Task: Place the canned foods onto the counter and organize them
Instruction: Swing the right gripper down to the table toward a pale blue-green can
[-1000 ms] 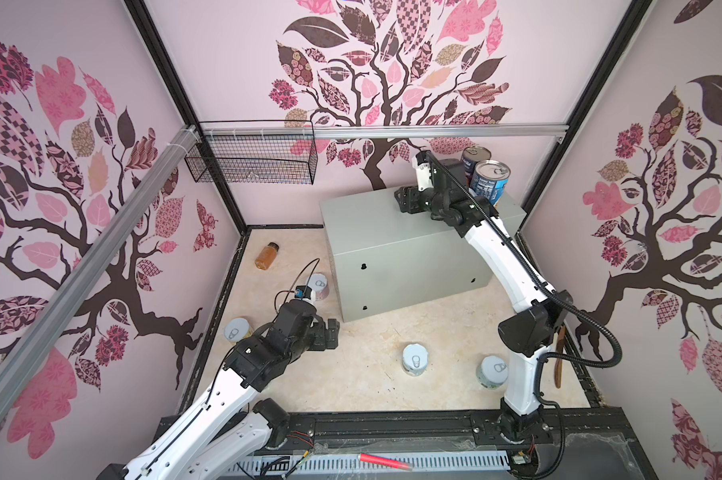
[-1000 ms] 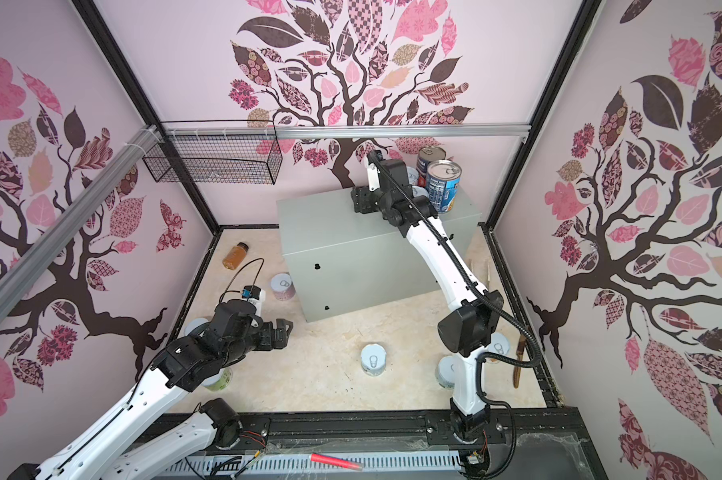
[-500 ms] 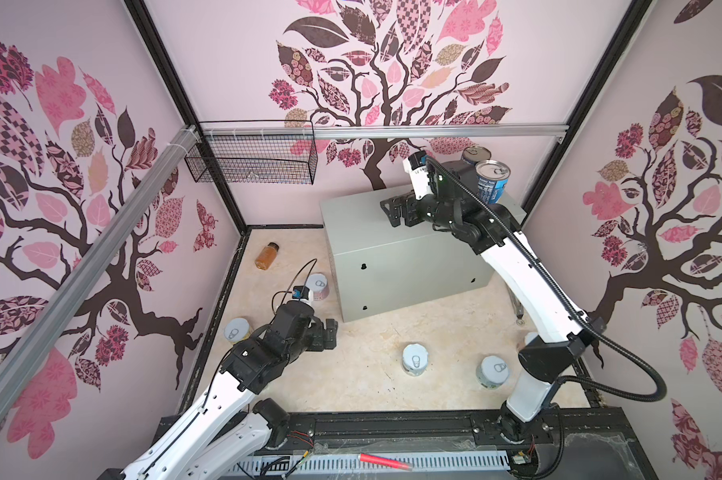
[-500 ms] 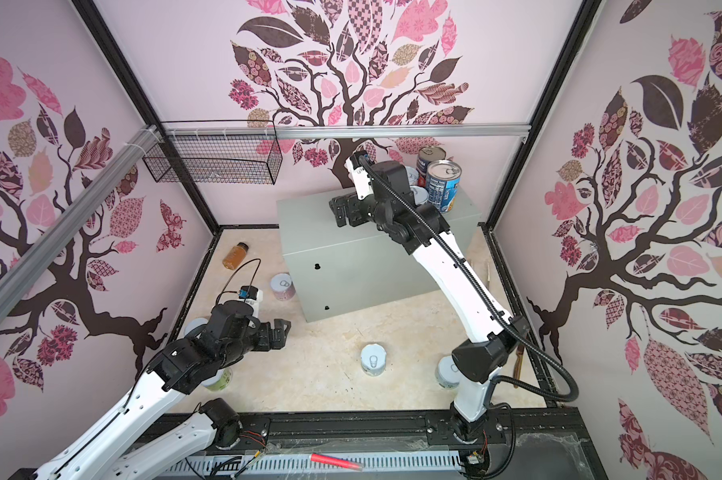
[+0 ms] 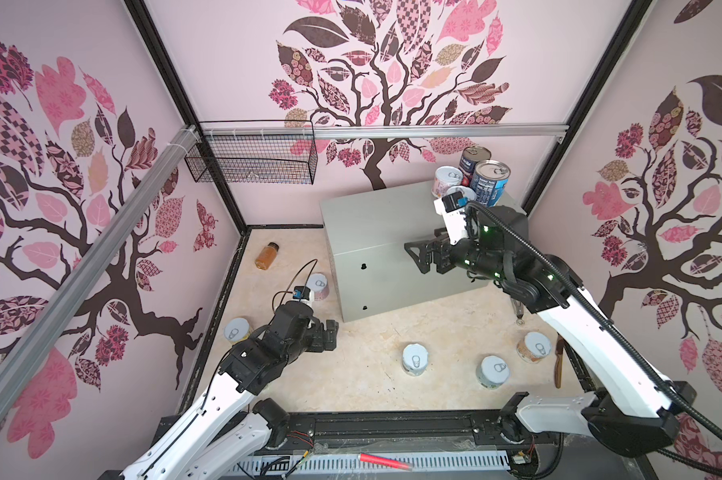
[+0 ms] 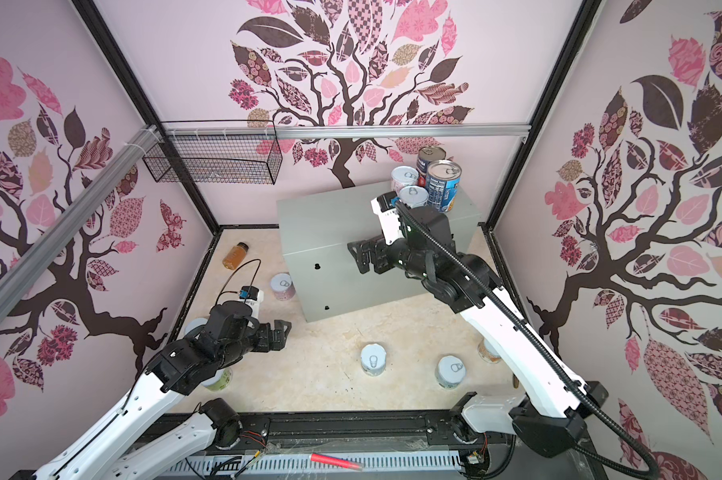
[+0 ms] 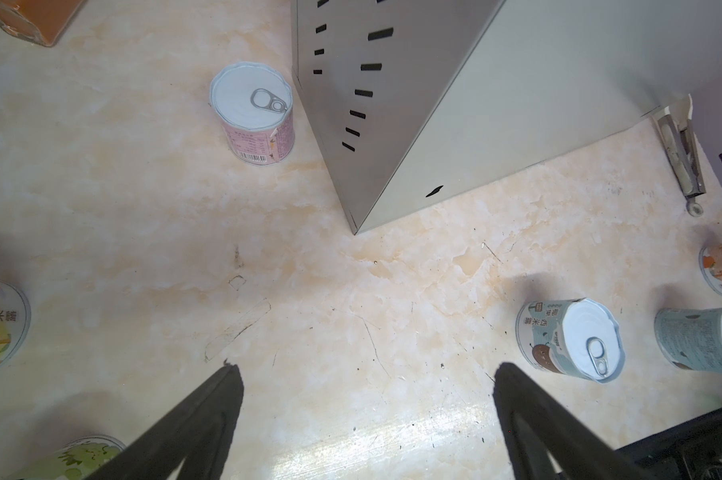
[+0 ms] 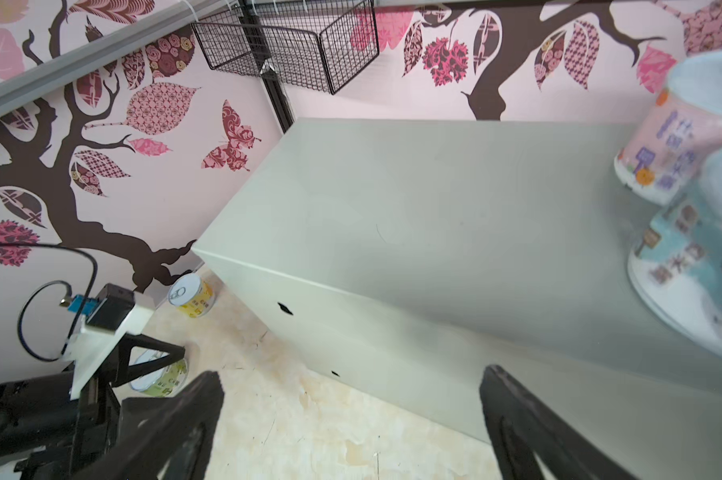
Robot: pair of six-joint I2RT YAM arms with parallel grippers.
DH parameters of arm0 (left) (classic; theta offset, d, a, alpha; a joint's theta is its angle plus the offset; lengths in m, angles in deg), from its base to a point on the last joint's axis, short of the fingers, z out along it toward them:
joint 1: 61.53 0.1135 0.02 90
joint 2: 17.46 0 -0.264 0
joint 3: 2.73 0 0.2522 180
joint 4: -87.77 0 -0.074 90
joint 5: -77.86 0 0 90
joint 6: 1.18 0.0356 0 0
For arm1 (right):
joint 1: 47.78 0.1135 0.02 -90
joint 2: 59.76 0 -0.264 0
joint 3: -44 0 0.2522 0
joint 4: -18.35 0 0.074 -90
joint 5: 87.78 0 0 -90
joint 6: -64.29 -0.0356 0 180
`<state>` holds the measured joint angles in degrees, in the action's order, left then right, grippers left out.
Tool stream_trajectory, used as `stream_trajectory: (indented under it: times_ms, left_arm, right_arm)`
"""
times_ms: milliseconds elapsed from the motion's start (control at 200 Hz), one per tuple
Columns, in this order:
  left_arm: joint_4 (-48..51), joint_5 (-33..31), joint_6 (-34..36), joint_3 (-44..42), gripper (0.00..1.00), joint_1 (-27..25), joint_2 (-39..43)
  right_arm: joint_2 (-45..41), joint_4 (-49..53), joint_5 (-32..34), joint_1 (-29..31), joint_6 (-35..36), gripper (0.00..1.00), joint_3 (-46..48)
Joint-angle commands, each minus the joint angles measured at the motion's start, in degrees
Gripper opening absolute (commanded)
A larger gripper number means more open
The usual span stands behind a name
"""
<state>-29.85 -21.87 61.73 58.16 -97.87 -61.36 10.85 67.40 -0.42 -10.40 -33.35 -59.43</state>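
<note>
Four cans stand clustered on the counter [image 5: 376, 216] at its far right corner: blue-label tall can [image 5: 490, 185], second tall can [image 5: 473, 160] behind it, pink short can [image 5: 445, 180] and pale-blue short can [image 6: 413, 196]. Five short cans are upright on the floor, including the pink floor can [image 5: 320, 286] just beside the counter's left end. A sixth, the greenish can [image 6: 218, 379], seems part-hidden under the left arm. The right gripper [image 5: 417, 257] is spread wide and empty over the counter's front edge. The left gripper [image 5: 332, 336] is wide and empty above the floor. The amber bottle [image 5: 266, 255] lies near the back wall.

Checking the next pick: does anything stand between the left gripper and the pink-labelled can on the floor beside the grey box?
Nothing visible: only bare floor lies between the open left gripper and the pink-labelled can. The grey box stands beside that path, not across it.
</note>
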Motion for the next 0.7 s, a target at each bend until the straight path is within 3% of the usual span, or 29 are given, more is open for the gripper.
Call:
stream_trajectory:
  times_ms: [0, 440, 690]
  left_arm:
    - [0.24, 1.57, -0.86, 0.91, 0.98, -0.97, -1.33]
    - [-1.4, -11.14, -8.51, -1.31, 0.98, -17.05, -5.52]
    - [-3.4, -14.8, -14.92, -7.28, 0.98, -23.26, -5.67]
  right_arm:
    - [-5.24, -1.14, 0.63, 0.18, -1.54, 1.0, 6.31]
    - [-22.85, -3.64, -1.7, 0.15, -6.0, 1.0, 31.7]
    - [-25.25, -5.36, 0.37, 0.21, -10.72, 1.0, 44.9]
